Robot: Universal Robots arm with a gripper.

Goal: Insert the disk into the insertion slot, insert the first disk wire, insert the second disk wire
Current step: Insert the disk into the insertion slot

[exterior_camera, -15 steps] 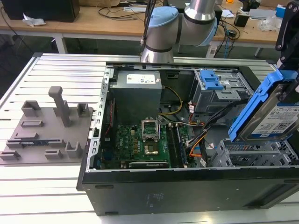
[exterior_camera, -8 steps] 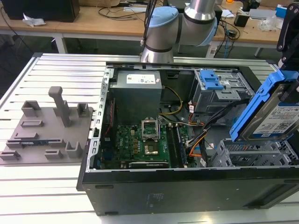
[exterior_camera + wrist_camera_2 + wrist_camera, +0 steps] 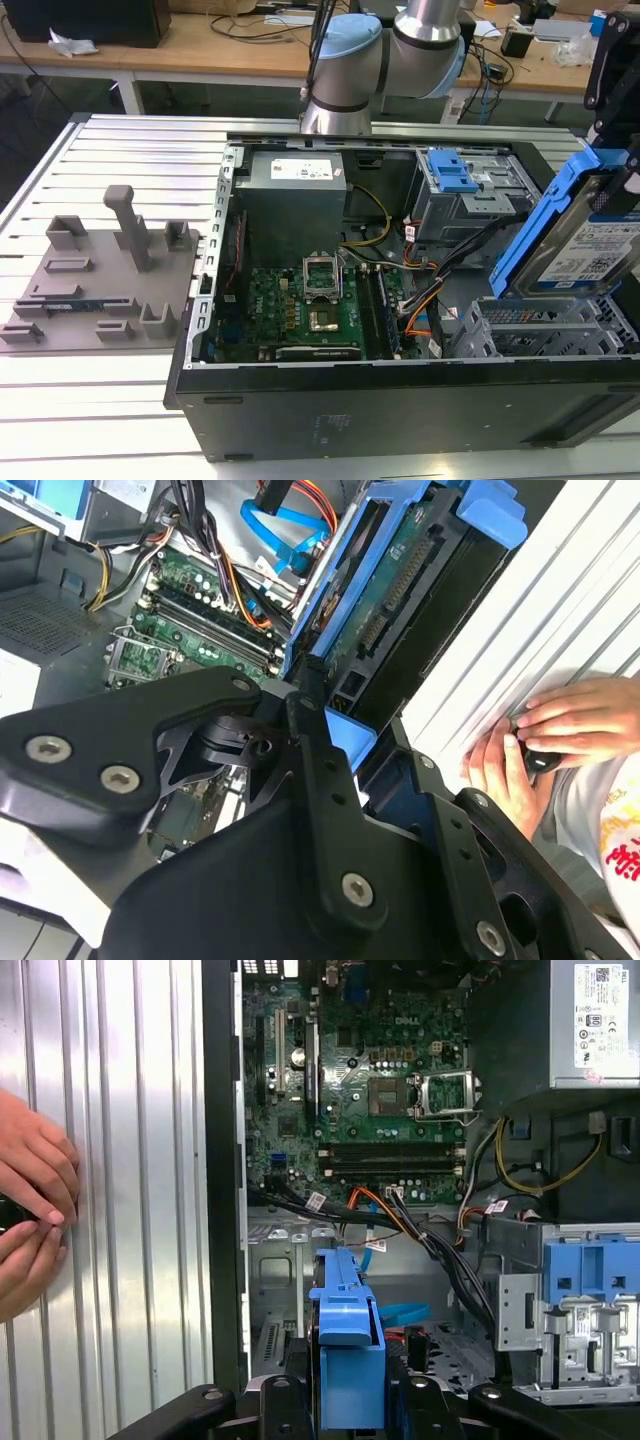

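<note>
Gripper (image 3: 347, 1400) is clamping the disk (image 3: 590, 250) by its blue caddy and holding it tilted on edge inside the open computer case (image 3: 400, 410), just above the insertion slot (image 3: 545, 325). The robot arm (image 3: 400, 45) is bending over the case. A person's hands (image 3: 35, 1210) are resting on the slatted table (image 3: 130, 1160) beside the case.

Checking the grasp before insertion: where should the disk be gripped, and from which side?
Probably by the upper end of its blue caddy, across the thickness, which is where the gripper is shut on the disk now. The disk hangs tilted with its lower end toward the slot, so coming from above should leave that end free to enter.
</note>
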